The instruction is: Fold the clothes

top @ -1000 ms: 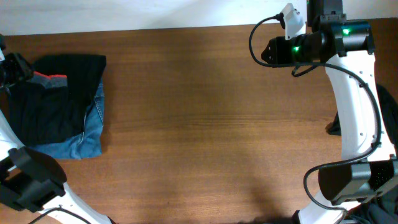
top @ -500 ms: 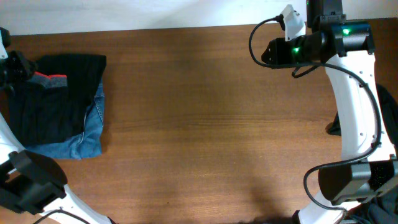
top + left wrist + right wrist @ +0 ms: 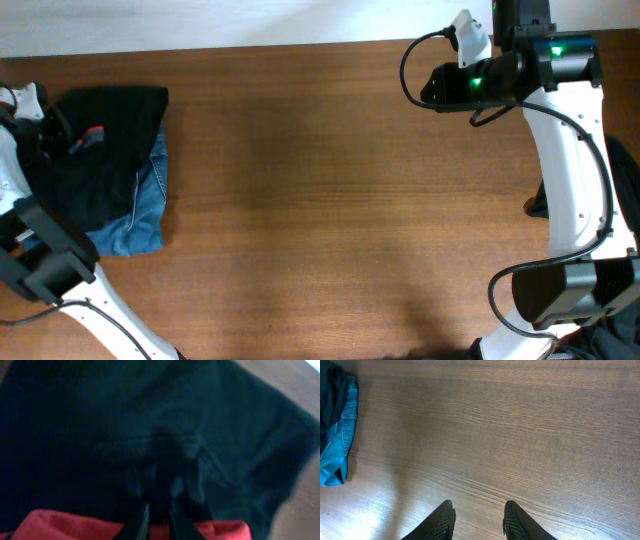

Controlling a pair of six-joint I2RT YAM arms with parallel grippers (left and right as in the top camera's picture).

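Black leggings (image 3: 100,170): far-left table (image 3: 350,200) edge, atop blue jeans (image 3: 140,225), directly under my left claw (image 3: 159,510), narrow, pinching fabric by the red waistband (image 3: 125,527). Right claw (image 3: 477,510): half-open, empty, well apart across table

open tabletop (image 3: 350,200) across middle, clothes (image 3: 100,150) heaped far left
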